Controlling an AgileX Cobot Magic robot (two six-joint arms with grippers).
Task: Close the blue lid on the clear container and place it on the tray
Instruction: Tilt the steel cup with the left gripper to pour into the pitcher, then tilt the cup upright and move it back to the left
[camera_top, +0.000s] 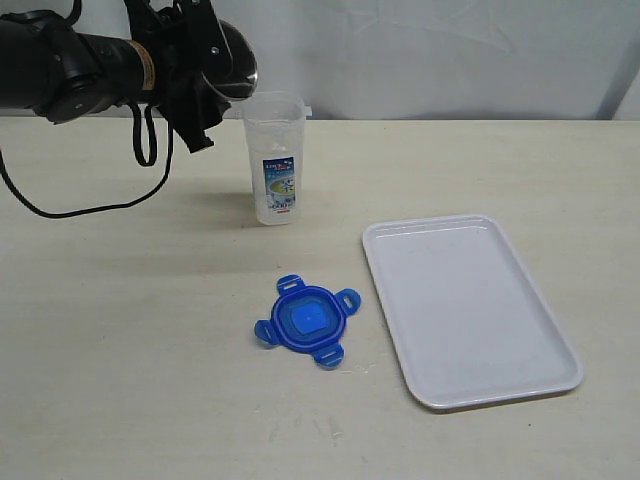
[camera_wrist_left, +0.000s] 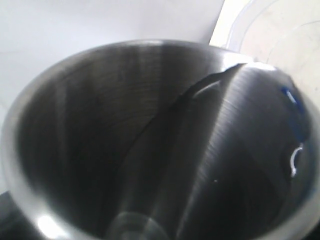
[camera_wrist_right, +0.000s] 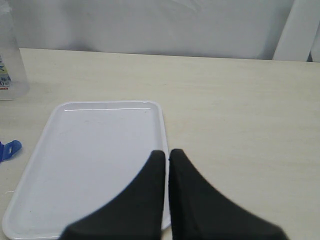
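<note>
The clear container (camera_top: 275, 160) stands upright and uncovered at the back of the table, and its label side shows in the right wrist view (camera_wrist_right: 7, 70). The blue lid (camera_top: 305, 320) lies flat on the table in front of it, apart from it; only one flap (camera_wrist_right: 10, 149) shows in the right wrist view. The white tray (camera_top: 470, 310) lies to the right of the lid with nothing on it. My left gripper (camera_top: 205, 85) is shut on a grey steel cup (camera_top: 233, 65), tilted toward the container's mouth. My right gripper (camera_wrist_right: 167, 152) is shut and holds nothing, on the near side of the tray.
The steel cup's dark inside (camera_wrist_left: 150, 140) fills the left wrist view and hides that gripper's fingers. A black cable (camera_top: 60, 205) hangs from the left arm down to the table. A white wall runs behind the table.
</note>
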